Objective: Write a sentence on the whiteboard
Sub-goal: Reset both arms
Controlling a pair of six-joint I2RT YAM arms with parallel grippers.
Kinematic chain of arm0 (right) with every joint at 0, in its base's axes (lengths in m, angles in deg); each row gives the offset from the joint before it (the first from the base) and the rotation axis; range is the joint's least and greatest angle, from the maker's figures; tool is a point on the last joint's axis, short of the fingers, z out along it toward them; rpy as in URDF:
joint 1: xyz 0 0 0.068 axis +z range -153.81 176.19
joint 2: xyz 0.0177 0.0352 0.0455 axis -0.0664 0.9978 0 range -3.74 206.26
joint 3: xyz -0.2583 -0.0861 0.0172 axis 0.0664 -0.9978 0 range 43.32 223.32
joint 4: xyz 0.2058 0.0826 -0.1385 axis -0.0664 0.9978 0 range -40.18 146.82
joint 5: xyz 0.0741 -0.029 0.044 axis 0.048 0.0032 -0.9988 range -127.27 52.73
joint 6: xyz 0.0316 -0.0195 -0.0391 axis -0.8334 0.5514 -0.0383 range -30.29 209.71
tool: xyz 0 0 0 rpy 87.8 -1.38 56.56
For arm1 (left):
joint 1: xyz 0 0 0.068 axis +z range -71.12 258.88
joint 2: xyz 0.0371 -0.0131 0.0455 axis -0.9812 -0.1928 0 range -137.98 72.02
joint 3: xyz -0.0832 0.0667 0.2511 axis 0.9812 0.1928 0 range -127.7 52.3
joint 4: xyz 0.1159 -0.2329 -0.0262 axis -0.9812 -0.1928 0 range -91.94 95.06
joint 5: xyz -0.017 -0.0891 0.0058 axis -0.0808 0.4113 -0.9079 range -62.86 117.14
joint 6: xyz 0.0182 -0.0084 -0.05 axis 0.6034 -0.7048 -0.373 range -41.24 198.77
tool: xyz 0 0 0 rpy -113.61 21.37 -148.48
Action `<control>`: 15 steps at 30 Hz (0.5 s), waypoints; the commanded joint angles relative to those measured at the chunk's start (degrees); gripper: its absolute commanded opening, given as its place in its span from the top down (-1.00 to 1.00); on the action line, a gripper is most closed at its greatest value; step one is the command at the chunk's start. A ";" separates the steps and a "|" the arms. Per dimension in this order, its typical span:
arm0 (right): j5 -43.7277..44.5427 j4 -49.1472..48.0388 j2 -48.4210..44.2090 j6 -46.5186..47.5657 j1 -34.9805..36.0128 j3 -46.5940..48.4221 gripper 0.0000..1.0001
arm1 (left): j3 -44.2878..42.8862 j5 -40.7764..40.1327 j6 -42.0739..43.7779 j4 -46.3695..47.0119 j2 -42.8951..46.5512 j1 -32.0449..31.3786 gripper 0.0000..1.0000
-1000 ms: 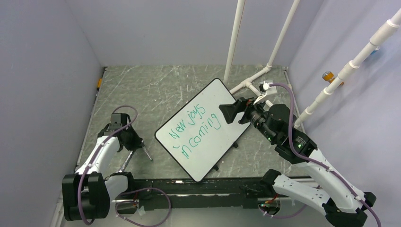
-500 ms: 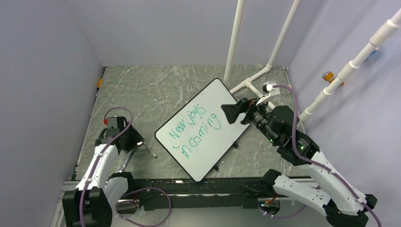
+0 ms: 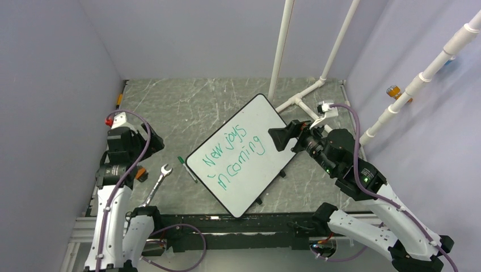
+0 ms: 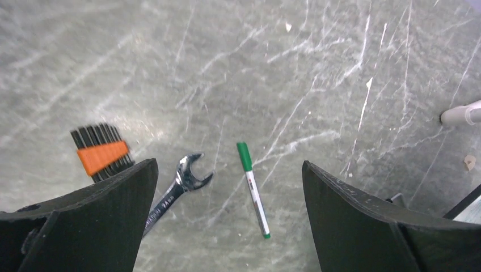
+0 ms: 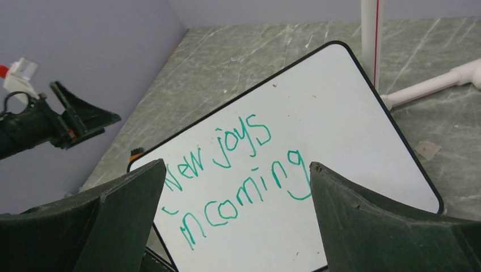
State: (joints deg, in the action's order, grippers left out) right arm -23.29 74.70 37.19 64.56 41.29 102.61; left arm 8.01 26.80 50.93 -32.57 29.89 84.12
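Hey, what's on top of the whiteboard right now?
The sentence "New joys incoming" in green marker is on the whiteboard. The open right hand hangs over its right edge, hiding a small patch in the top view.

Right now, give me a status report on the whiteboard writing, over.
Left gripper, fingers open, empty, above marker and wrench. Right gripper, fingers open, over the whiteboard. Sentence "New joys incoming" written in green. Nothing lying on the board.

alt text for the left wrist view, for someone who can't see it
A green-capped marker lies on the grey marbled table, between the wide-open, empty black fingers of the left gripper. A metal wrench lies just left of it in the picture, and an orange-and-black object farther left.
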 commanded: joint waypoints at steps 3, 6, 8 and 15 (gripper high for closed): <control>1.68 0.25 -2.50 -2.10 0.21 -1.70 -0.99 | -3.03 -2.09 7.62 4.18 3.29 0.26 -0.99; 1.88 -0.63 -4.34 -1.95 0.17 -3.09 -0.99 | -1.66 -0.20 8.35 7.78 4.78 0.23 -0.99; 2.25 -0.82 -5.70 -1.62 0.20 -3.99 -0.99 | -0.17 -0.96 7.72 10.64 6.07 0.20 -0.99; 4.58 -0.54 -11.59 -2.99 0.22 -9.82 -0.99 | 2.48 1.90 4.71 15.65 8.88 0.13 -0.99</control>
State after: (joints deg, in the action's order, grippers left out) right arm -21.15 75.23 28.40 62.99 41.27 95.33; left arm 10.06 25.82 56.63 -23.02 37.78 84.12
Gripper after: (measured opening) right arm 0.994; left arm 0.994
